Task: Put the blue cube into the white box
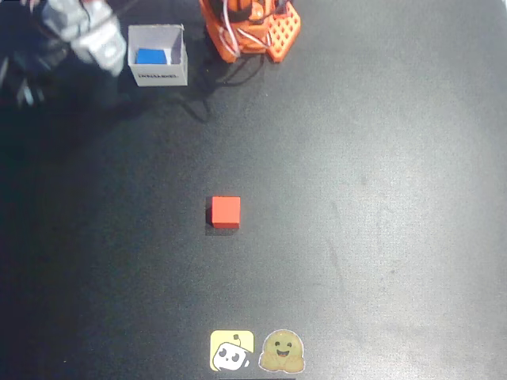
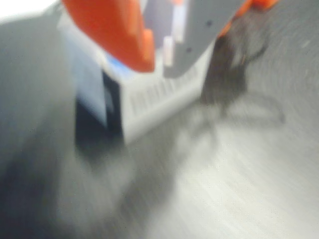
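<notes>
The blue cube (image 1: 150, 56) lies inside the white box (image 1: 158, 75) at the top left of the overhead view. My gripper (image 1: 93, 41) shows there as a grey blur just left of the box, apart from the cube. In the wrist view the picture is smeared by motion. The orange and grey fingers of my gripper (image 2: 159, 67) come almost together at their tips with nothing between them. Below them stands the white box (image 2: 154, 99) with dark print on its side, and a sliver of the blue cube (image 2: 115, 63) shows over its rim.
A red cube (image 1: 225, 211) sits on the dark table near the middle. The arm's orange base (image 1: 252, 28) stands right of the box, with cables trailing beside it. Two stickers (image 1: 257, 351) lie at the front edge.
</notes>
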Available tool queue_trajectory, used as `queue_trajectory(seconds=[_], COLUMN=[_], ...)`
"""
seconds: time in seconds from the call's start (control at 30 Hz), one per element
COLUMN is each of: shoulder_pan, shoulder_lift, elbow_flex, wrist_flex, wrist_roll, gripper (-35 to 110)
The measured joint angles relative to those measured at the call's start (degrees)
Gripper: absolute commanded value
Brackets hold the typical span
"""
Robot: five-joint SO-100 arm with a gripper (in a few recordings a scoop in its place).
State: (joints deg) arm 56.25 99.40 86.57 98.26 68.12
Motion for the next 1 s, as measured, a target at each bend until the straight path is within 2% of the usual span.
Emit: queue_trajectory(seconds=[0.2, 0.47, 0.63, 1.0], shoulder_pan=[-21.9, -44.4, -51.2, -53.4], shoulder_lift=[-1.8, 6.5, 21.1, 51.9], elbow_flex=[-9.8, -5.4, 7.2, 39.6], wrist_flex=[0.2, -0.6, -3.1, -17.7], wrist_roll=[0.2, 0.1, -0.8, -2.0], gripper=[0, 0, 0, 0])
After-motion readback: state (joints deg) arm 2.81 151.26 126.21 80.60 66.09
